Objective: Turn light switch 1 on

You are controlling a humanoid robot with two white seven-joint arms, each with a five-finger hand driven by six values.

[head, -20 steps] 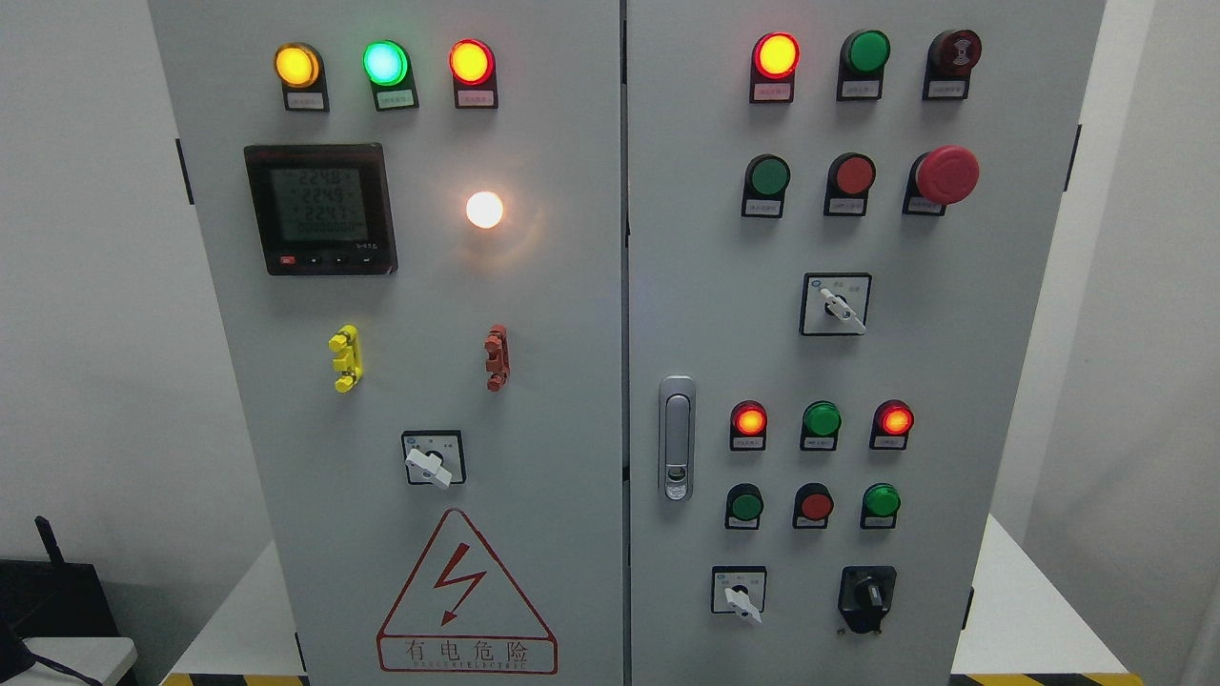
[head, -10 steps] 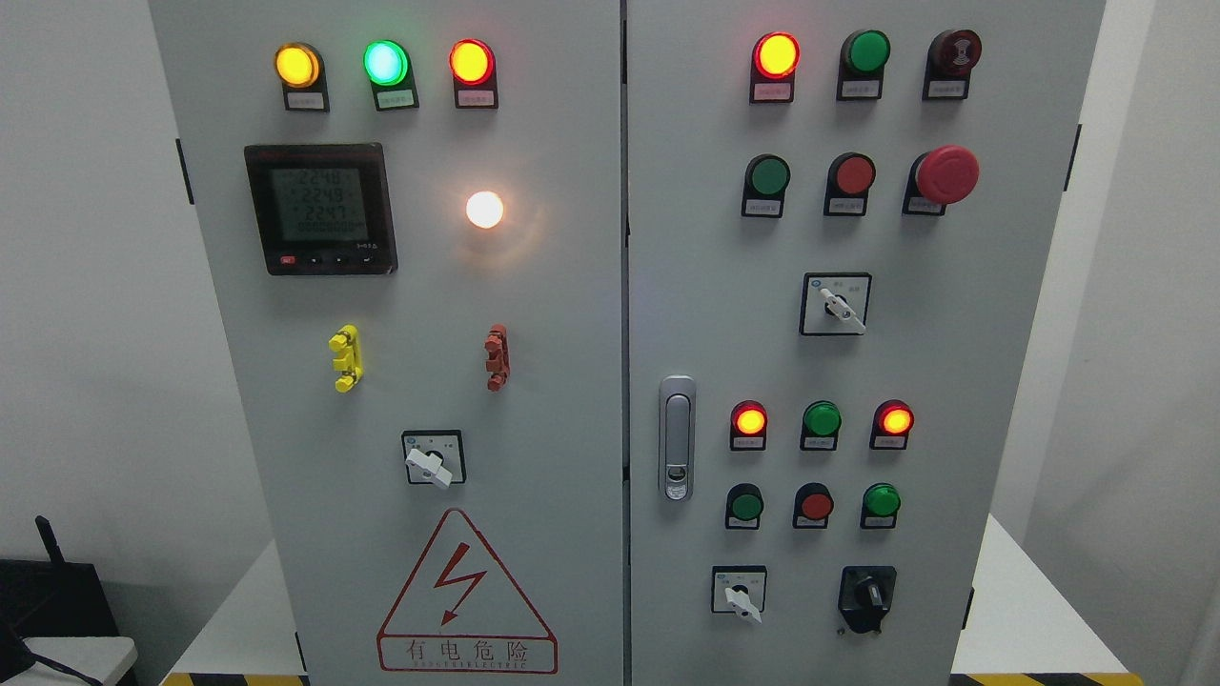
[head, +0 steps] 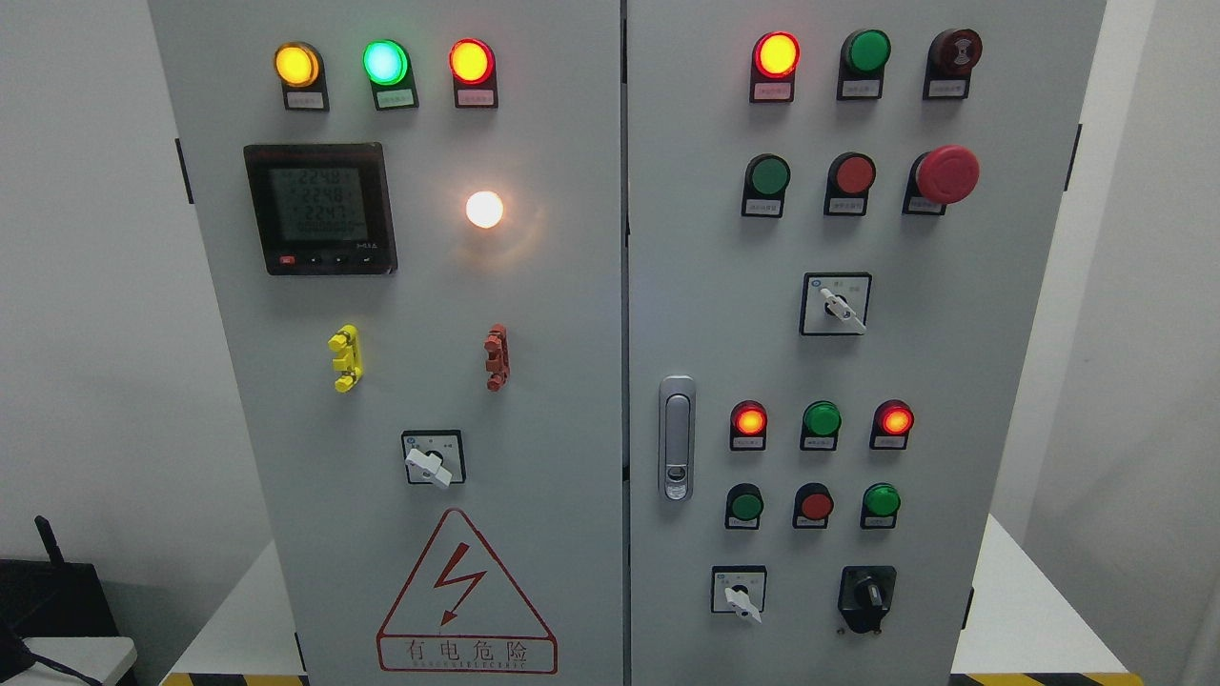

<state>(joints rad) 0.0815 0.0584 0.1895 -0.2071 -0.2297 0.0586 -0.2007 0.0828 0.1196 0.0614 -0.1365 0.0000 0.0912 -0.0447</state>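
Note:
A grey two-door electrical cabinet (head: 572, 314) fills the head view. On its left door a round white lamp (head: 484, 210) glows, right of a black digital meter (head: 320, 210). A white rotary switch (head: 432, 461) sits low on the left door, its handle tilted down to the right. Similar white rotary switches sit on the right door, one at mid height (head: 839, 307) and one low (head: 740, 595), beside a black knob switch (head: 867, 596). Neither of my hands shows anywhere in the frame.
Lit yellow, green and red indicators (head: 383, 63) line the top left. The right door carries several lamps and push buttons, a red mushroom stop button (head: 945, 175) and a metal door handle (head: 677, 438). A yellow clip (head: 345, 358) and a red clip (head: 496, 357) stick out mid left.

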